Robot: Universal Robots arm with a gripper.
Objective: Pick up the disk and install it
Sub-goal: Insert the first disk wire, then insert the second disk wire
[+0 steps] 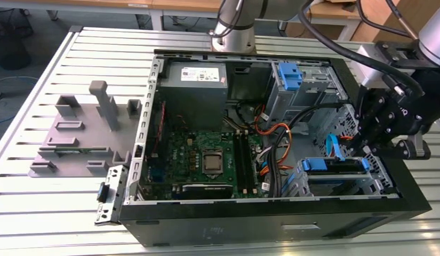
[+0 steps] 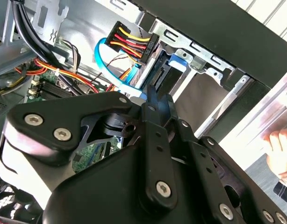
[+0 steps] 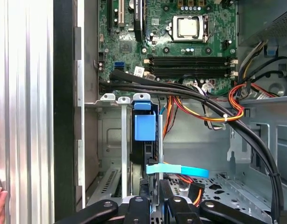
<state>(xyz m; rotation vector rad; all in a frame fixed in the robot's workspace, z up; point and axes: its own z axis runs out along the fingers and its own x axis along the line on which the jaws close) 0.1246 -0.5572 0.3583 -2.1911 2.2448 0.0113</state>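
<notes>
Step in hand, as judged: seating the disk in its bay.

- Disk [image 3: 144,127]: stands edge-on inside the bay [image 3: 109,140], blue carrier tab uppermost. In the exterior view the disk [image 1: 332,165] lies in the bay at the case's corner. Whether it is fully home cannot be told.
- Gripper [image 2: 158,100]: fingertips a little apart with the bay's metal edge seen between them, poised just over the bay, near the disk's end.
- Blue cable [image 3: 178,170]: flat ribbon crossing the bay mouth, just beside the fingertips. The power plug [image 2: 132,39] hangs close by.
- A hand [image 2: 280,150] rests outside the case, well apart from the bay.

Assessment: any push should go squarely along the bay rails and onto the carrier, not the drive face. Keep the ribbon out from under the fingertips, since a trapped cable would stop the disk short. Slow, straight pressure suits a sliding carrier.
</notes>
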